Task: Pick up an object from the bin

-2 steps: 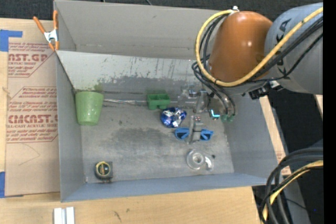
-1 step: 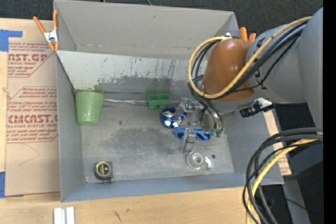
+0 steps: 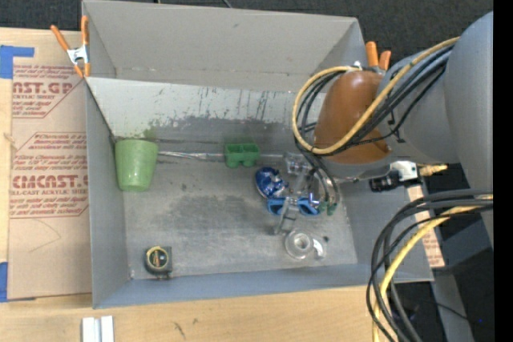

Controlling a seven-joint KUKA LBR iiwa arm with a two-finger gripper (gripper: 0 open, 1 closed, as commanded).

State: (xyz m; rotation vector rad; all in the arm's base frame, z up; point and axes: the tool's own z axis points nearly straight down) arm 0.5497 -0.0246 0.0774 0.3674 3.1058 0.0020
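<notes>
Grasp step: the claw [image 3: 301, 198], open or closed cannot be told, is low over the blue object [image 3: 268, 182]; next, likely close and lift.

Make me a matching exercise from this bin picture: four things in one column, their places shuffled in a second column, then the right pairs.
Things:
1 green cup
2 green block
3 blue toy
4 dark round disc

Places:
A bottom-left corner of the view
B right at the gripper
C against the left wall
D middle, by the far wall

Pairs: 1-C, 2-D, 3-B, 4-A
</notes>
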